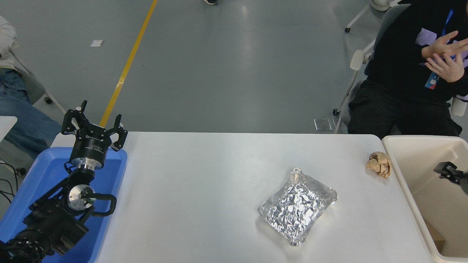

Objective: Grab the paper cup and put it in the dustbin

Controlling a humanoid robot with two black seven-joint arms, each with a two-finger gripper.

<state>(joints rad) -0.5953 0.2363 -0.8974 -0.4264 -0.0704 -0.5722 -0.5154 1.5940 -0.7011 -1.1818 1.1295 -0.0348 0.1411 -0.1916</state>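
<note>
No paper cup shows in the head view. The cream-beige dustbin stands at the table's right edge, cut off by the picture. Part of my right gripper comes in from the right edge, above the bin's inside; too little of it shows to tell how it stands. My left gripper is parked at the lower left above the blue tray, open and empty.
A crumpled brown paper ball lies just left of the bin's rim. A crinkled silver foil packet lies right of the table's middle. A seated person in black is at the far right; another person's leg is at the far left.
</note>
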